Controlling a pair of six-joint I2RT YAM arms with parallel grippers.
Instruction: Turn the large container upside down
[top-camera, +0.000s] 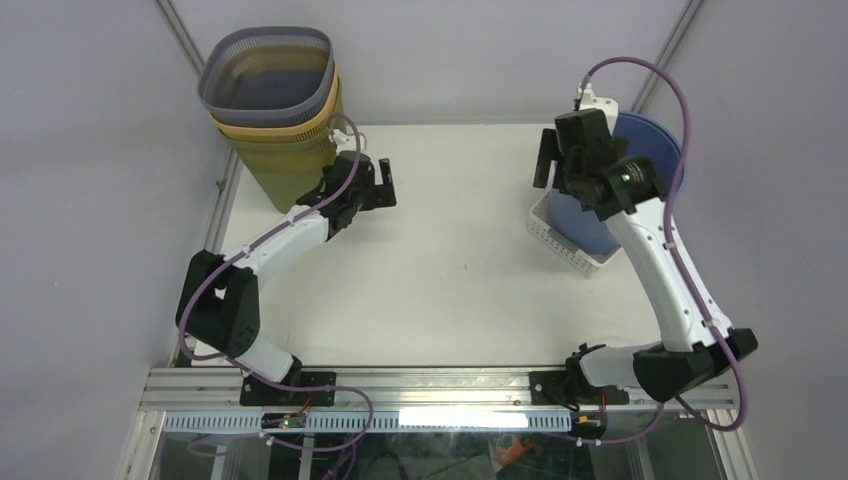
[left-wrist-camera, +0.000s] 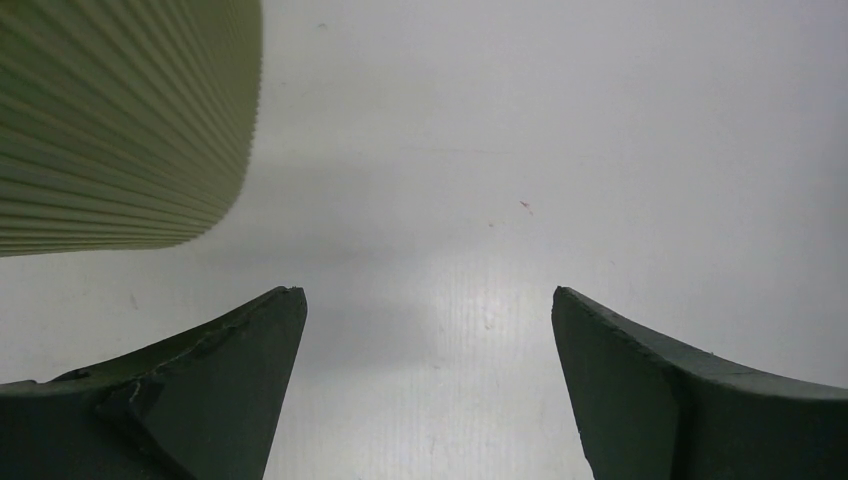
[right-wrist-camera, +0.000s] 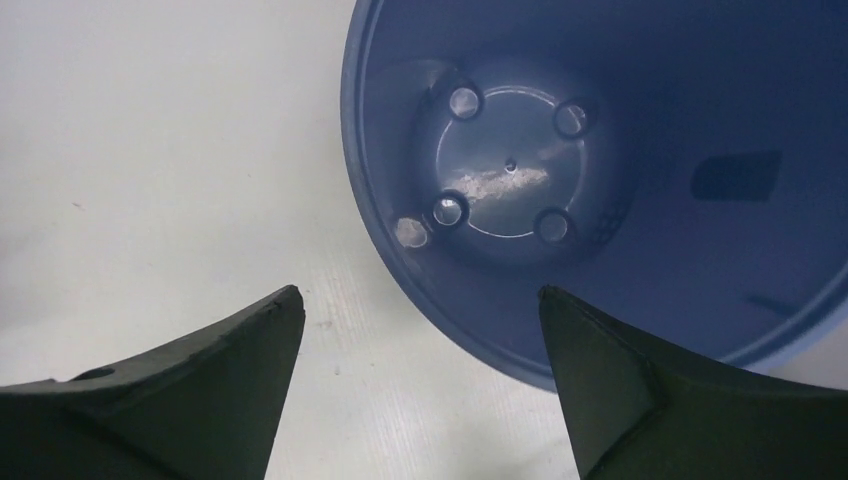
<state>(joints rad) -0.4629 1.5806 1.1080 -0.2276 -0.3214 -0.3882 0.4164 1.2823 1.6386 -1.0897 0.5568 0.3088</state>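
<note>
A: Arm poses?
B: Both spread wide: left claw (left-wrist-camera: 428, 300) low over worktop (top-camera: 450, 270), just beside large container (top-camera: 285, 140); right claw (right-wrist-camera: 420, 300) above blue pot (right-wrist-camera: 600, 200).
A: Containers?
B: The large container's upright, back-left corner, grey bin (top-camera: 265, 75) nested inside. The blue pot's empty, in white basket (top-camera: 560, 245).

Tall bin (top-camera: 283, 165), olive with ribbed walls, a yellow band and a grey lattice collar around the top. Standing upright, mouth open upward. Set at the far left corner of the worktop (top-camera: 450, 270).
</note>
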